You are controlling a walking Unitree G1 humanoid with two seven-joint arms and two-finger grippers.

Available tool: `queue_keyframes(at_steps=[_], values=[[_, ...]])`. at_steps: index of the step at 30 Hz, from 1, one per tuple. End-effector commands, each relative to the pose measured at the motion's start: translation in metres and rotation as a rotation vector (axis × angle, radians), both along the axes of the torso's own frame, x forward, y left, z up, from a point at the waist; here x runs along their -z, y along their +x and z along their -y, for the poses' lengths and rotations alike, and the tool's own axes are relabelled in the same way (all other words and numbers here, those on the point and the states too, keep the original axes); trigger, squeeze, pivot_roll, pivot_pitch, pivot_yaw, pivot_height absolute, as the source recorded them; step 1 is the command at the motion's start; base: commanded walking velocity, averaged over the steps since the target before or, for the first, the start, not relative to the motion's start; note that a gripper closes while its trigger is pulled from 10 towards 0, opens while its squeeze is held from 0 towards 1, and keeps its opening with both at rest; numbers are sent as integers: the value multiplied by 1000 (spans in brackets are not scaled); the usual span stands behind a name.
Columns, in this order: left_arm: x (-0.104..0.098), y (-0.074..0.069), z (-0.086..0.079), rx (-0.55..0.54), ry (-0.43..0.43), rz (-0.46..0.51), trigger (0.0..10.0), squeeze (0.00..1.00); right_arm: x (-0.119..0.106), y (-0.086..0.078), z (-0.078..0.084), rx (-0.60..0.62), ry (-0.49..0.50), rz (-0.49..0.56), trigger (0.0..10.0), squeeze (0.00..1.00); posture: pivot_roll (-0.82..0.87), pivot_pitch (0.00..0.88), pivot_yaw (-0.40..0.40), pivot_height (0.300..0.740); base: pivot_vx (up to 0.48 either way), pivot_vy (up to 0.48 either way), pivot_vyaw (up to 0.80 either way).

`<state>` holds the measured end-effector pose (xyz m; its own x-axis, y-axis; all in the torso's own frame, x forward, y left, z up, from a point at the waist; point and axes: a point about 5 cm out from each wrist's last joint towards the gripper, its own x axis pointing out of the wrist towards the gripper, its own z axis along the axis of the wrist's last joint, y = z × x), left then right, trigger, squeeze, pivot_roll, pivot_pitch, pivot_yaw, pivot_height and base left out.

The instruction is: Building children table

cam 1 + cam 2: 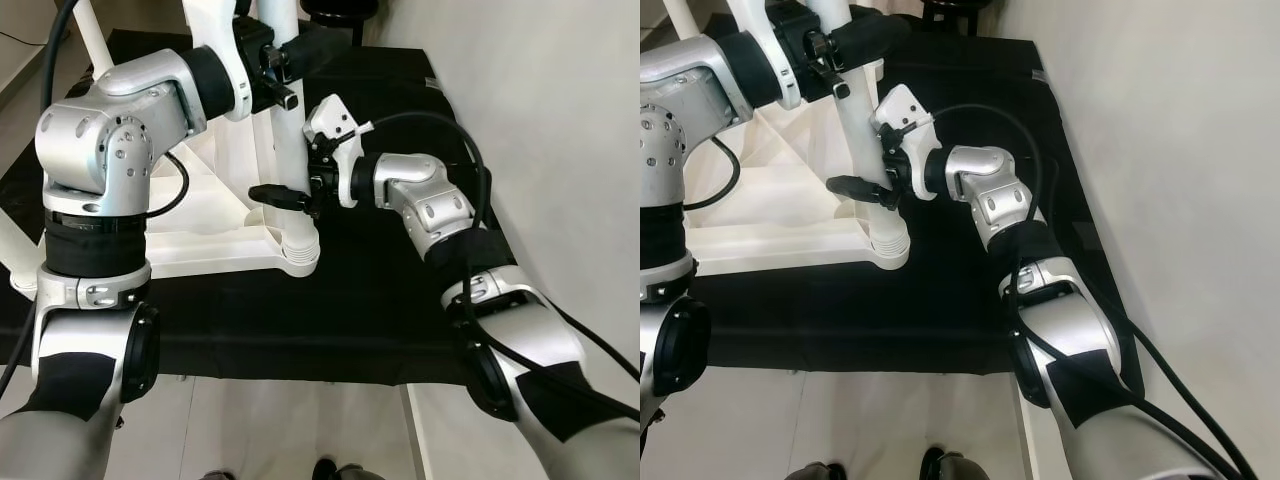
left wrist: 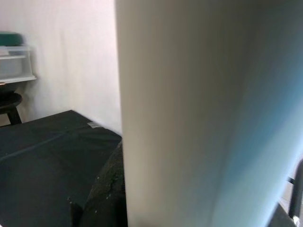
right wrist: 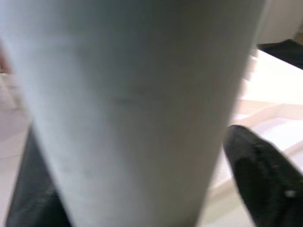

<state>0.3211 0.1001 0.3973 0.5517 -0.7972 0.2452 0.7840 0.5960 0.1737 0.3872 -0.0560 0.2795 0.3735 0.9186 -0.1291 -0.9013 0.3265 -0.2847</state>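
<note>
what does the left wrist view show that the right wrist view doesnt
Left wrist view alone: the black mat stretching to a pale wall, with a shelf and a dark stool far off.

Right wrist view alone: a black finger of the right gripper beside the leg, and the white table frame behind it.

Both: the white table leg very close up, blurred.

One white table (image 1: pixel 215 225), one black mat (image 1: pixel 330 310), two arms

Table leg (image 1: pixel 283 120) top cut off; right pincer (image 1: pixel 300 195) far finger hidden.
</note>
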Motion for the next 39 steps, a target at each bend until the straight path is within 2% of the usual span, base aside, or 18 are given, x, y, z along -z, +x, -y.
queue_keyframes(at_steps=[1, 2, 3, 7, 14, 17, 18, 19, 20, 23, 24, 25, 30, 31, 33, 34, 37, 39], values=[[9, -8, 29, 161, 58, -33, 0, 0, 0, -4, -8, -112, -18, -23, 627, 0, -37, 151, -102, 740, 0, 0, 0], [9, -8, 29, 161, 58, -33, 0, 0, 0, -4, -8, -112, -18, -23, 627, 0, -37, 151, -102, 740, 0, 0, 0], [9, -9, 30, 163, 60, -32, 0, 0, 4, -9, -8, -208, -36, -52, 0, 0, -34, 153, -101, 740, 0, 0, 0], [8, -9, 30, 169, 65, -30, 0, 0, 11, -17, -9, -363, -56, -107, 0, 0, -33, 159, -97, 740, 0, 0, 0], [6, -11, 32, 183, 75, -27, 0, 0, 21, -18, -10, -398, -55, -122, 0, 0, -35, 160, -91, 740, 0, 0, 0], [6, -9, 33, 175, 80, -15, 0, 0, 25, -15, -8, -354, -25, -118, 0, 0, -42, 161, -86, 740, 0, 0, 0], [5, -8, 33, 172, 72, -15, 1059, 0, 27, -14, -7, -335, -12, -119, 0, 0, -42, 161, -86, 740, 0, 0, 0], [5, -8, 33, 169, 68, -17, 6980, 1000, 29, -14, -6, -324, 1, -122, 0, 0, -44, 161, -86, 740, 0, 0, 0], [5, -7, 32, 159, 72, -17, 10000, 1000, 31, -12, -4, -291, 20, -125, 0, 0, -44, 161, -86, 740, 0, 0, 0], [5, -5, 31, 139, 72, -18, 10000, 1000, 35, -10, -1, -227, 43, -127, 0, 0, -51, 162, -87, 740, 0, 0, 0], [5, -5, 31, 132, 73, -14, 10000, 153, 39, -9, 0, -183, 52, -129, 0, 0, -56, 164, -89, 740, 0, 0, 0], [4, -4, 30, 125, 59, -15, 10000, 0, 44, -7, 3, -118, 65, -141, 0, 0, -59, 167, -91, 740, 0, 0, 0], [1, -2, 26, 93, 32, -9, 10000, 0, 72, -9, 5, 65, 112, -288, 0, 0, -64, 173, -101, 740, 0, 0, 0], [0, -2, 24, 89, 20, -11, 10000, 0, 86, -11, 4, 181, 99, -336, 0, 0, -59, 171, -114, 740, 0, 0, 0], [-3, 0, 21, 79, 4, -14, 10000, 0, 125, -31, 2, 620, 15, -233, 0, 0, -54, 175, -113, 740, 0, 0, 0], [-4, 0, 20, 77, 2, -15, 10000, 0, 131, -38, 5, 742, 7, -188, 0, 0, -54, 175, -113, 740, 0, 0, 0], [-2, 1, 21, 81, 10, -16, 10000, 0, 131, -37, -4, 779, 55, -214, 0, 0, -60, 175, -95, 740, 0, 0, 0], [0, 0, 24, 92, 18, -17, 10000, 0, 111, -28, -16, 742, 97, -194, 0, 0, -69, 162, -98, 740, 0, 0, 0]])
